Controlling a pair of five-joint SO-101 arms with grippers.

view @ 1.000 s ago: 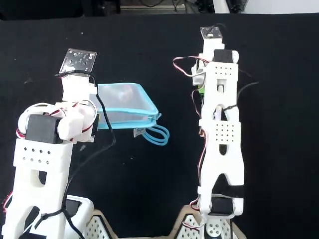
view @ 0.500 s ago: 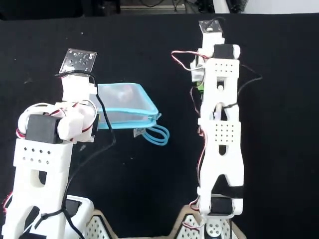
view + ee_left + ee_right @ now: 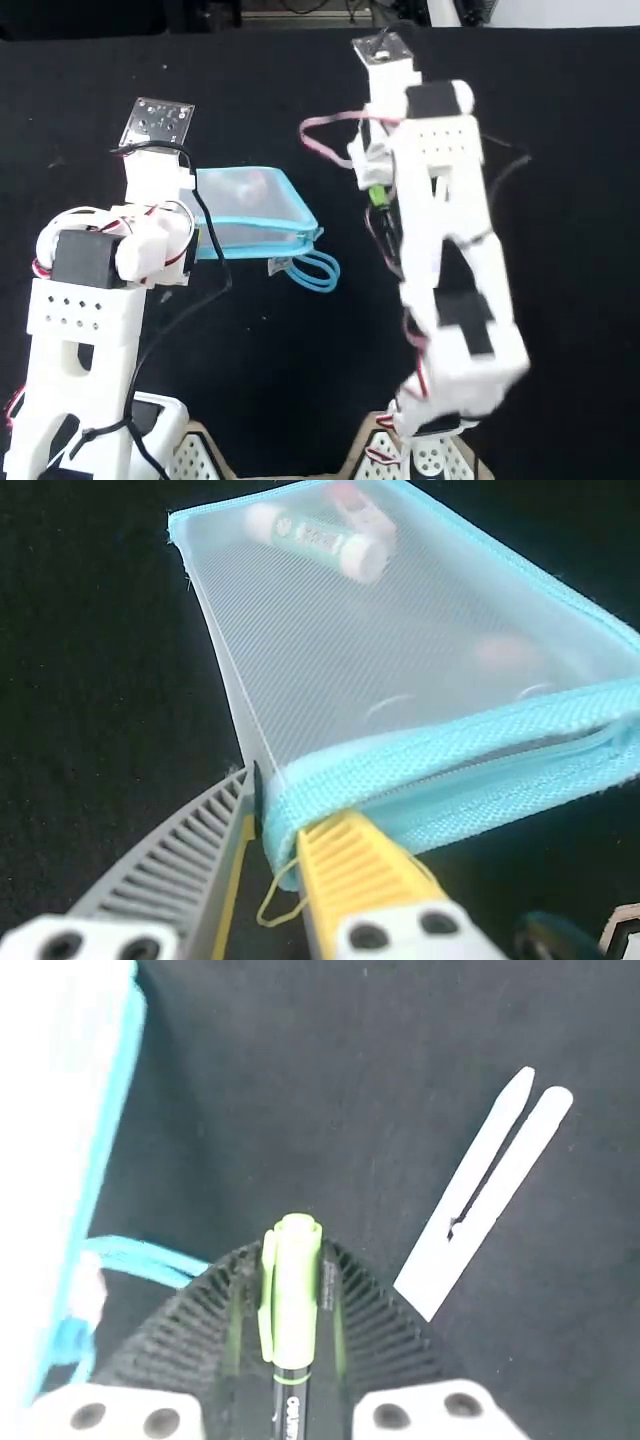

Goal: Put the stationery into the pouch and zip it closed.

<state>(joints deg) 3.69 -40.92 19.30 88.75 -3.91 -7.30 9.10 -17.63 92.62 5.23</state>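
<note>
- Left wrist view: we see the left gripper (image 3: 268, 798) pinched shut on a corner of the pouch (image 3: 400, 670), clear mesh with light blue trim, held up over the black table (image 3: 90, 680).
- Inside the pouch we make out a white and green tube (image 3: 315, 538).
- Right wrist view: the right gripper (image 3: 290, 1250) is clamped on a green pen (image 3: 292, 1300), near the pouch's blue loop (image 3: 130, 1258).
- A white clip (image 3: 485, 1190) lies on the table nearby.

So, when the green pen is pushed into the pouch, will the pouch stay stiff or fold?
Likely it folds: the pouch is thin see-through mesh, and only its blue zipper edge looks firmer. It seems light, so a push from the green pen may swing it above the black table unless the left hand, pinching its corner, holds it steady.
</note>
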